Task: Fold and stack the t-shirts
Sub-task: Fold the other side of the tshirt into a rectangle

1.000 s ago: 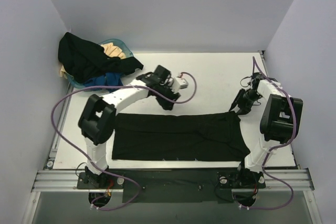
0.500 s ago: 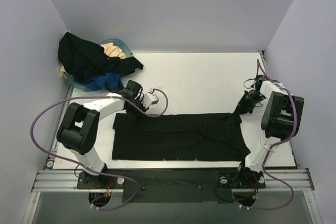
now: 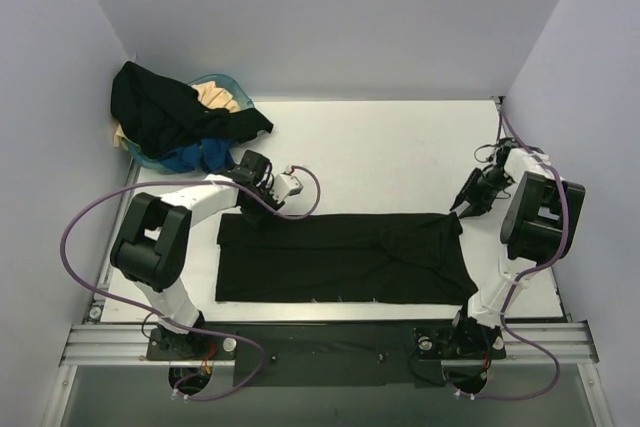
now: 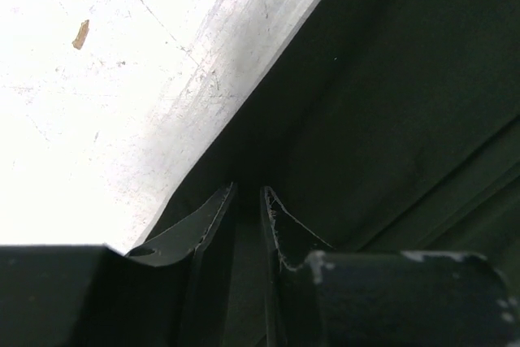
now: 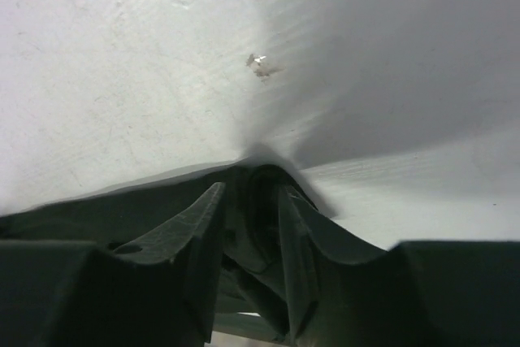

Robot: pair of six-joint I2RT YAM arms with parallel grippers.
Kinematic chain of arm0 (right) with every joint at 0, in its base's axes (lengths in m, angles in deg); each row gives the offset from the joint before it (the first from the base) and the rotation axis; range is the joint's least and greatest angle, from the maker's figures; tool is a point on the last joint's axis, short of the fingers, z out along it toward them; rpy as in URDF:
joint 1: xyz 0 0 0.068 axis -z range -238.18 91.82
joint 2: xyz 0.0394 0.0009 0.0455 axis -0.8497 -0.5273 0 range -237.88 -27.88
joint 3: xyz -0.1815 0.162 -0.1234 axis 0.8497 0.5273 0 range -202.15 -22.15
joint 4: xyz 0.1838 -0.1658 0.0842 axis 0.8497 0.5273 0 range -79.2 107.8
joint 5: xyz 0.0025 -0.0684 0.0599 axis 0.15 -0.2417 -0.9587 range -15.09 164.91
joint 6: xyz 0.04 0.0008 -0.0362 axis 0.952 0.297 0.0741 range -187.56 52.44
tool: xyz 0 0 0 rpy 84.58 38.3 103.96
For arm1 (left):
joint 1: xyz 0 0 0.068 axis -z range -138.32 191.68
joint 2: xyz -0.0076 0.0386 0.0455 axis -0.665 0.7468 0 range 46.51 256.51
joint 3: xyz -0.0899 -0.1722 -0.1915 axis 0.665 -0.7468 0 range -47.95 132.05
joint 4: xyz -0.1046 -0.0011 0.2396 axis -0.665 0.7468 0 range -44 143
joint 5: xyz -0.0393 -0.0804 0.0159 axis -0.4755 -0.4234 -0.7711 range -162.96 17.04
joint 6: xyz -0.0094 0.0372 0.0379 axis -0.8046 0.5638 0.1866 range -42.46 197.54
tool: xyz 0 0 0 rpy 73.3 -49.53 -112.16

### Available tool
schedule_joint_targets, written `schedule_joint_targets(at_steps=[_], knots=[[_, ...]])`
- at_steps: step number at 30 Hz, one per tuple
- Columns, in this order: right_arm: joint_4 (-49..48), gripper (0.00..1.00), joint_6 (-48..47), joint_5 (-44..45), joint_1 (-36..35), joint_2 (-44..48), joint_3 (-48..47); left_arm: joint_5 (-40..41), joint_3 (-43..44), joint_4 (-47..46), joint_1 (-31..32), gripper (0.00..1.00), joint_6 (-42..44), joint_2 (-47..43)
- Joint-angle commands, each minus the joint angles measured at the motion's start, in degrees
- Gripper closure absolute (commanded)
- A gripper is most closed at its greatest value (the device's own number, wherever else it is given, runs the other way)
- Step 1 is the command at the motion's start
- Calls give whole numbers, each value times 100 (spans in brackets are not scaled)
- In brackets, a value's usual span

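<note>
A black t-shirt lies spread flat and long across the near part of the white table. My left gripper is at its far left corner, jaws closed to a thin gap on the cloth edge; in the left wrist view the gripper sits over the black shirt. My right gripper is at the far right corner, partly open over a bunched fold of the shirt. The shirt's edge looks straight between both grippers.
A teal basket stands at the back left corner. A heap of shirts fills it: black, cream and blue. Walls close in the table on the left, back and right. Purple cables loop from both arms.
My left gripper has moved left along the shirt's far edge, from its middle to the left corner. My right gripper has shifted slightly right, and the far edge has straightened.
</note>
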Motion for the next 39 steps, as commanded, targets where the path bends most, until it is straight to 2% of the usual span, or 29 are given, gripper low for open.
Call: schedule_joint_targets(at_steps=[1,4,7,9,11,12,16,20,25,29,32,34,39], knots=[[588,69,-338,301,-237,280,-521,-126,358,461,-66,69,-24,221],[1035,61,-121,983,-255,667,-829,-241,841,664,-74,66,-130,177],[1336,60,179,1750,-474,1150,-1050,-250,1141,901,-92,61,-218,98],[1327,65,180,2059,-981,1634,-858,-328,1300,1007,-109,59,-332,10],[1336,93,311,2007,-1674,2012,-411,-416,1396,1086,-153,57,-446,-69],[1336,98,416,1763,-2158,2170,-260,-434,1432,1112,-180,56,-516,-113],[862,100,1259,926,-3144,2320,1126,-364,1450,1245,-329,56,-701,-175],[440,100,1612,864,-3787,1962,1393,-338,1318,1245,-478,56,-728,-271],[-210,100,1516,1048,-3938,1225,1218,-329,1212,1236,-566,56,-719,-377],[-167,100,1401,865,-3991,669,980,-233,1186,1262,-602,56,-667,-474],[-36,100,1314,785,-4070,826,1287,-188,1133,1218,-645,56,-596,-588],[393,100,1174,925,-4114,1116,1210,-171,1116,1192,-663,56,-578,-597],[888,100,936,1330,-4193,1609,147,-249,1221,1209,-672,56,-613,-597]])
